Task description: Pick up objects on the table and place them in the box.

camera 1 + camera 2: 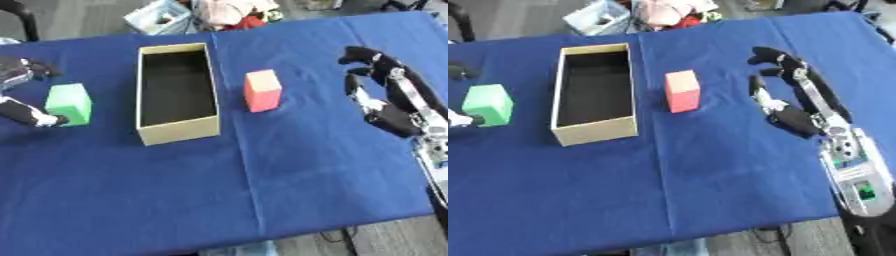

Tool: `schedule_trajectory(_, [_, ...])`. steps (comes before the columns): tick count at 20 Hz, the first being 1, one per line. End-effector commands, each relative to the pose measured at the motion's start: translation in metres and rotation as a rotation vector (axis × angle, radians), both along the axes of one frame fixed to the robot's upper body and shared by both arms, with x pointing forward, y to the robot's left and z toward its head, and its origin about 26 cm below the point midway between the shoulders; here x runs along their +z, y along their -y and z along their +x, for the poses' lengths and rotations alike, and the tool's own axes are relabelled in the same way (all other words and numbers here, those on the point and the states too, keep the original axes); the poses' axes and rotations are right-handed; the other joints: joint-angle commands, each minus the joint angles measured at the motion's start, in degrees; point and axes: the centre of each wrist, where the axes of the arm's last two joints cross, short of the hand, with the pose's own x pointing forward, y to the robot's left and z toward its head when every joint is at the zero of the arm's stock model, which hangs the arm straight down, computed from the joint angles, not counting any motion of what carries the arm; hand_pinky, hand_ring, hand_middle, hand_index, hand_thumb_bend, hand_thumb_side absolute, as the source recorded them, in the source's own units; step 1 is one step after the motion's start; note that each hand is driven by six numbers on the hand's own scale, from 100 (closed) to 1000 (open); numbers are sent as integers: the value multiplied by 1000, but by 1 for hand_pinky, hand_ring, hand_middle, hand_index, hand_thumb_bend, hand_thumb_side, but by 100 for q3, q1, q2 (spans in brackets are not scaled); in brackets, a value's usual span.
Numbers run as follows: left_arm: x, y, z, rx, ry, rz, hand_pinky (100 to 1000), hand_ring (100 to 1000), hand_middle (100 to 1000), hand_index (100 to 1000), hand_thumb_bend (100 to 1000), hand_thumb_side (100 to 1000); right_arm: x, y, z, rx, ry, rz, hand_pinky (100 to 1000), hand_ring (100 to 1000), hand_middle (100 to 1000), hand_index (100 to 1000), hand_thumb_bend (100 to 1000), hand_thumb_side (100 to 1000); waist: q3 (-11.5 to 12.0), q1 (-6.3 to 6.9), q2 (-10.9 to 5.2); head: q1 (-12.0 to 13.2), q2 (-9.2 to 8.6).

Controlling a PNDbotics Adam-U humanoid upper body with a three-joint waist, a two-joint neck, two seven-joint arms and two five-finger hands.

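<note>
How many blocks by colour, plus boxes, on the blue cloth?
Green block: 1
Red block: 1
Open box: 1, nothing visible inside
Total: 3

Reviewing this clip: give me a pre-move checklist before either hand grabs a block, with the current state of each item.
1. Box interior free to receive blocks: ok, it looks empty.
2. Green block within the left hand: ok, fingers flank it; contact cannot tell.
3. Pink block upright and unobstructed: ok, it stands alone right of the box.
4. Right hand ready: ok, open, apart from the pink block.
5. Blocks already boxed: not ok, both sit on the blue tablecloth.
</note>
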Motion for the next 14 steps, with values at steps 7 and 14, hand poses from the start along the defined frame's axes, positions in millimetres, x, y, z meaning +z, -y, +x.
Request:
schedule_trajectory(7, [12, -10, -1, 33, 51, 4, 782, 733, 730, 902, 514, 565, 9, -2, 1, 13, 28, 0, 823, 929, 765, 920, 100, 634, -78, 5, 27, 41, 31])
schedule_trajectory(14, [12, -10, -1, 27, 73, -6, 705, 549, 494, 824, 211, 508, 8, -2, 1, 10, 28, 4, 822, 929, 764, 920, 100, 634, -88, 11, 41, 36, 31])
